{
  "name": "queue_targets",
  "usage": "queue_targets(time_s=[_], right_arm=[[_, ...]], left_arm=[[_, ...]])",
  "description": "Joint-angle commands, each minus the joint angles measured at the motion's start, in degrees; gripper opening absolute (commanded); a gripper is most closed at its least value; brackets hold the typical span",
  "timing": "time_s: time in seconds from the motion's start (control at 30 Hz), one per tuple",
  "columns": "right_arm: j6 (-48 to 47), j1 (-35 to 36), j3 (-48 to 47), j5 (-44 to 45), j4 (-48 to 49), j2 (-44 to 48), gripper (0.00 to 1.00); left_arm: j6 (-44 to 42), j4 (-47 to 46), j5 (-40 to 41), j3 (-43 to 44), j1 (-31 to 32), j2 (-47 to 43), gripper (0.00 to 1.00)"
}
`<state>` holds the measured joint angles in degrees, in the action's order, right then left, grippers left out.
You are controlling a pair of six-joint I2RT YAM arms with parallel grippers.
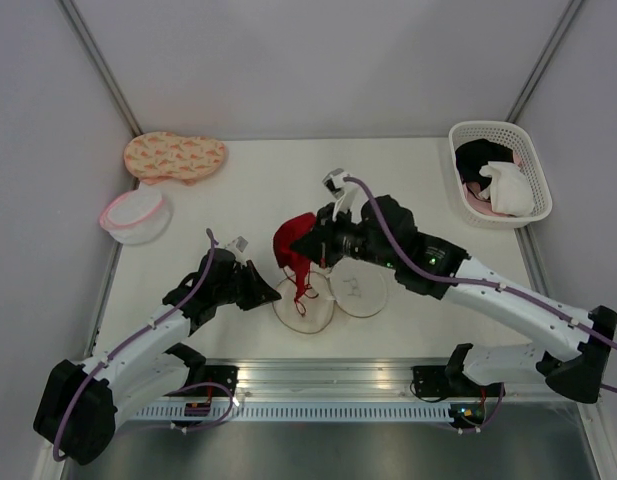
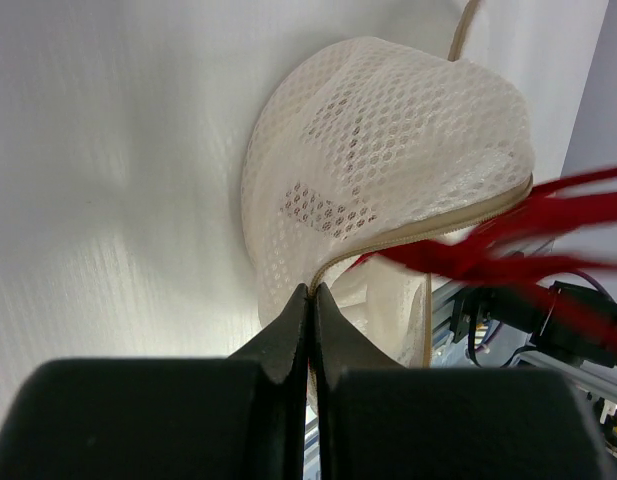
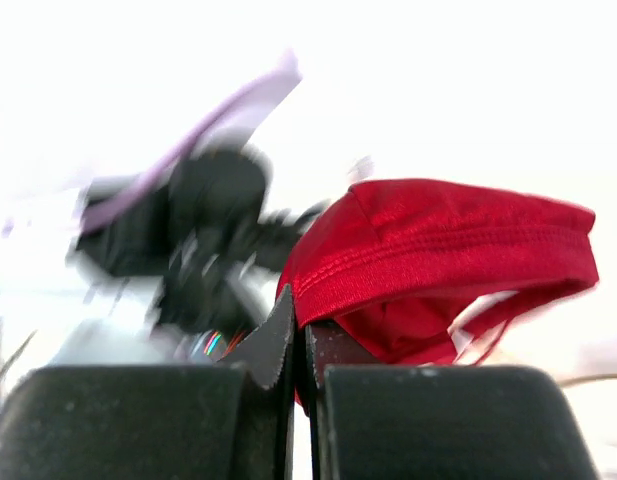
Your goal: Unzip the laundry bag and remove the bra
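White table [image 1: 258,190] carries laundry bag [image 1: 360,292], orange pouch [image 1: 175,156], pink-rimmed bag [image 1: 135,216], basket [image 1: 486,130]

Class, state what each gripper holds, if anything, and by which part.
The left gripper pinches the laundry bag by its zip rim. The right gripper pinches the bra by the stitched edge of its red fabric.

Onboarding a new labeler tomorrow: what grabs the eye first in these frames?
The red bra stands out first, bunched and held above mid-table in the shut right gripper, with its straps trailing down to the laundry bag. That cream mesh bag lies unzipped below, its zip rim pinched by the left gripper. After that comes the white basket of clothes at the far right corner.
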<state>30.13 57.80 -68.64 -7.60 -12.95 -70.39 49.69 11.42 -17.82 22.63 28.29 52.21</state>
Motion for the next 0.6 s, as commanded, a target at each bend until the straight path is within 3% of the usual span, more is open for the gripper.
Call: queue_targets(time_s=[0.0, 0.1, 0.2, 0.37, 0.57], right_arm=[[-5.2, -4.1, -7.6, 15.7, -1.8, 3.6, 0.00], [-8.5, -8.3, -13.2, 31.5, -9.4, 2.6, 0.00], [-11.7, -12.6, -16.9, 40.9, -11.2, 1.2, 0.01], [-13.3, -24.4, -20.9, 42.4, -9.7, 0.3, 0.00], [-13.0, -40.9, -31.2, 40.5, -11.6, -7.5, 0.01]], left_arm=[[1.3, -1.8, 0.2, 0.3, -0.2, 0.4, 0.02], [1.3, -1.8, 0.1, 0.6, -0.2, 0.5, 0.02], [1.2, -1.8, -0.1, 0.8, -0.2, 0.7, 0.02], [0.5, -1.4, -0.2, 1.6, -0.2, 1.6, 0.02], [-0.1, -1.1, -0.7, 2.7, -0.2, 2.6, 0.02]])
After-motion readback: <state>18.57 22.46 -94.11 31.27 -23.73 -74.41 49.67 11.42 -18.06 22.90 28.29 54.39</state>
